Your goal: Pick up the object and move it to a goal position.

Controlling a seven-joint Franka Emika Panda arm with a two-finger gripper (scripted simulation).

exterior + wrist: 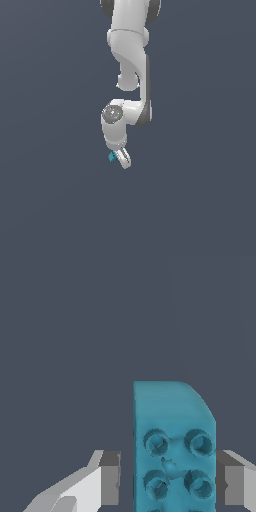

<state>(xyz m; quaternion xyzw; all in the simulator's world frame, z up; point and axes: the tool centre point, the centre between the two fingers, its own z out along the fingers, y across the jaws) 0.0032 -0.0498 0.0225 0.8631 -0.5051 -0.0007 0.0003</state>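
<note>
- Count: one white arm [131,65], one gripper [123,159], one teal-blue brick [112,157], and nothing else set against the flat grey-blue ground [45,150].
- Fingers: two grey pads show in the wrist view, one [111,478] standing apart from the brick, the other [227,478] just beside it, touching or nearly so.
- Studs: four round studs [156,442] are clearly visible on the brick's top face, set in two rows of two.
- Open room, from the exterior view's left: wide bare ground, then the arm hanging down the middle from the top edge, then bare ground again to the exterior view's right. Below the gripper the ground is equally plain.
- Tool state: the jaws stand spread wider than the brick, with a visible gap on one side; whether the brick is pinched or loose I cannot tell.
- Brick's place: between the two fingers, at the gripper's tip, showing at the exterior view's left of the fingertips.
- Brick's look [174,446]: solid teal-blue, blocky, with one far corner rounded off into a curve; the studded face turns toward the wrist camera. It is much smaller than the gripper holding station around it.
</note>
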